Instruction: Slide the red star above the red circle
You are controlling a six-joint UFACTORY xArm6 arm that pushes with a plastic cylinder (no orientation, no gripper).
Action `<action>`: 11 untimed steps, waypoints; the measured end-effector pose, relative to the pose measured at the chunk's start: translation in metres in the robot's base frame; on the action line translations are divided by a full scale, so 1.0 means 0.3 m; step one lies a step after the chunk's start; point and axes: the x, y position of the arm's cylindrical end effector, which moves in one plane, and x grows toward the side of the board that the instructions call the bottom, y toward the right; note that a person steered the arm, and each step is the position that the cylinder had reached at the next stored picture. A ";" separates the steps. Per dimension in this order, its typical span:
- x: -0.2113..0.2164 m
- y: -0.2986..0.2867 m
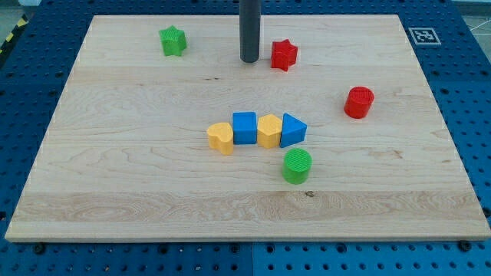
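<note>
The red star point(283, 54) lies near the view's top, right of centre. The red circle point(358, 102) stands lower and further to the view's right. My tip point(249, 60) rests on the board just left of the red star, with a small gap between them. The rod rises straight up out of the view's top.
A green star point(173, 41) lies at the top left. In the middle, a row runs left to right: yellow heart point(220, 138), blue cube point(244, 127), yellow hexagon point(269, 131), blue triangle point(292, 130). A green circle point(297, 166) stands below the row's right end. The wooden board point(115, 192) ends close to all four view sides.
</note>
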 end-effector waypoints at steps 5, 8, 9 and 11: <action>0.028 0.444; 0.042 0.519; 0.081 0.541; 0.090 0.546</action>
